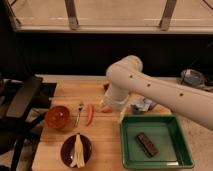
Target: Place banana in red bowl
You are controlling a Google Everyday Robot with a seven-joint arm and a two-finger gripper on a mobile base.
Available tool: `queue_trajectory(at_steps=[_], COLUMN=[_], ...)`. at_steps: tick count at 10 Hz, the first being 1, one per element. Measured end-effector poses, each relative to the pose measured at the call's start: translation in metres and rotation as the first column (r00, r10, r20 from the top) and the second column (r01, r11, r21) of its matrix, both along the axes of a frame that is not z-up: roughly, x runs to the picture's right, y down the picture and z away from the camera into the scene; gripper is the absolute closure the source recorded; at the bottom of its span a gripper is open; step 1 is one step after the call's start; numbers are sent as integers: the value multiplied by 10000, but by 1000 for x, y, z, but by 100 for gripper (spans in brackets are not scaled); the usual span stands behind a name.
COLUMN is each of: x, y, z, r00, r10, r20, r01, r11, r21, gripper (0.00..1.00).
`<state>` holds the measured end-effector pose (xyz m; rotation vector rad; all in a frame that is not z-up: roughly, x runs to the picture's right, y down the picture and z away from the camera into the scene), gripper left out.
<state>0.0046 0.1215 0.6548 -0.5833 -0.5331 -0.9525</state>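
The banana (77, 149) is pale cream-yellow and lies in long strips on the dark purple dish (64, 151) at the front left of the wooden table. The red bowl (57, 116) stands just behind and to the left of that dish and holds nothing I can see. My gripper (117, 108) hangs at the end of the white arm over the middle of the table. It is to the right of the bowl and behind the banana, apart from both.
A red-orange chili pepper (90, 114) and a fork (79, 112) lie between the bowl and my gripper. An orange item (104, 107) sits by the gripper. A green tray (184, 150) with a dark bar (146, 143) stands at the front right. A blue-white crumpled item (143, 104) lies behind the tray.
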Motion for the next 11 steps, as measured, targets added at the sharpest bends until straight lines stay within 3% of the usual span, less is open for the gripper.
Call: queue_trajectory(at_steps=[2,4,6,8,11], x=[-41,-86,-132,-145,-145], y=[7,19,37,43,44], z=[9,23,33,36,36], r00=[9963,9850,9648,9562,9566], r10=[-646,-1187,-1907,-2174,-2157], r20=[573,1249,1812,1960,1961], r01=[644,1175,1890,2153,2143], r11=[9979,9929,9816,9760,9763], r21=[53,170,266,321,287], gripper=[35,35,35,35,35])
